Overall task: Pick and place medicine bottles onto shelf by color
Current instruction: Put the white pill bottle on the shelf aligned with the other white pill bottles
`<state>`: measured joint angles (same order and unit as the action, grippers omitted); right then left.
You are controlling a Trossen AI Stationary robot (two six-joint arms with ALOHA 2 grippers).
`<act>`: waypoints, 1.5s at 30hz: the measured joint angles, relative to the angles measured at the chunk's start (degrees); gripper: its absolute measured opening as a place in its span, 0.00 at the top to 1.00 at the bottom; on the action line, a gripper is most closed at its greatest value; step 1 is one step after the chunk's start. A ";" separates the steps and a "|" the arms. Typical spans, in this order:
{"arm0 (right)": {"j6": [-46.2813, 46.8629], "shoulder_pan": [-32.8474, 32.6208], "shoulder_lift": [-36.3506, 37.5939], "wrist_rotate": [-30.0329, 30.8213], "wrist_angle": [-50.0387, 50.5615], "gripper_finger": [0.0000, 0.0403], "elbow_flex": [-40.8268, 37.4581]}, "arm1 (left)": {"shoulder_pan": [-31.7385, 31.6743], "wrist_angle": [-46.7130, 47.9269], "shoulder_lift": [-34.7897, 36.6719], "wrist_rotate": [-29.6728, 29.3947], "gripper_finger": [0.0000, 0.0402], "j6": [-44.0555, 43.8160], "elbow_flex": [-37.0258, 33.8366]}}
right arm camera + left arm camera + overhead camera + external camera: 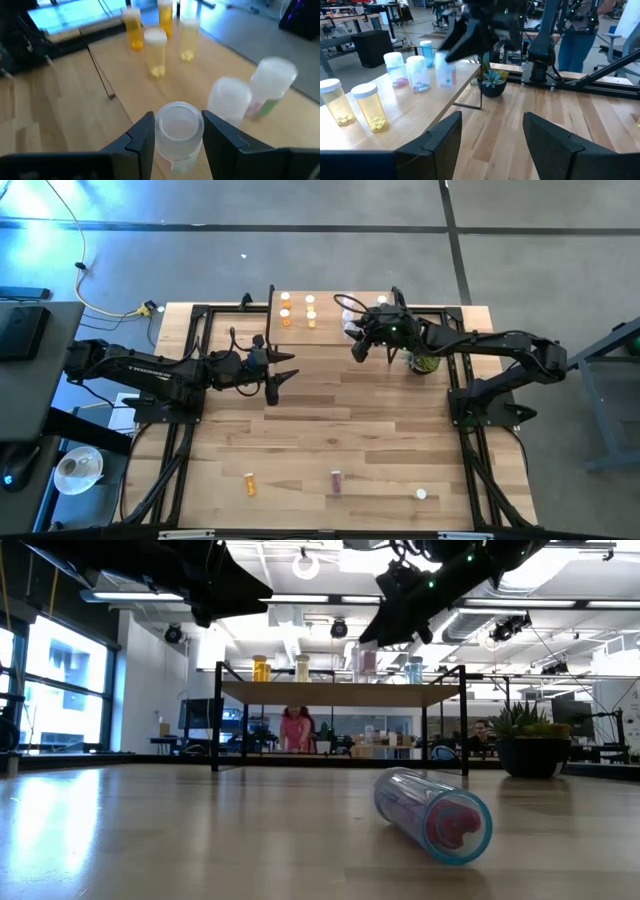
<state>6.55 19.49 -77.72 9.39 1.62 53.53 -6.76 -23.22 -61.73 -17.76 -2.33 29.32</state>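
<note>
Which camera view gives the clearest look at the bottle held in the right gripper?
The right wrist view: the bottle fills the frame's centre, its white cap up, clamped in the right gripper above the shelf. The left wrist view shows it from the side, part hidden by the fingers. The high and low views barely show it.

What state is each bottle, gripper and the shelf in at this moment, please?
Right gripper: shut on a clear bottle, above the shelf.
Left gripper: open, empty, beside the shelf.
Orange bottles: upright on the shelf.
Three bottles: on the table, unsorted.
</note>
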 joint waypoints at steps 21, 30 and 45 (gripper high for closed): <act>-0.54 0.02 -3.57 1.58 -2.48 0.65 0.08 | 0.00 0.07 0.00 0.00 0.50 0.04 0.00; -0.55 0.02 -3.59 1.62 -2.35 0.64 0.08 | 0.02 0.04 0.00 0.00 0.50 0.02 0.00; -0.56 0.02 -3.59 1.66 -2.31 0.64 0.08 | 0.01 0.07 0.00 0.00 0.50 0.00 0.00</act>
<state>5.99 19.51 -81.32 11.05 -0.69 53.60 -6.76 -23.16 -61.73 -17.76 -2.33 29.32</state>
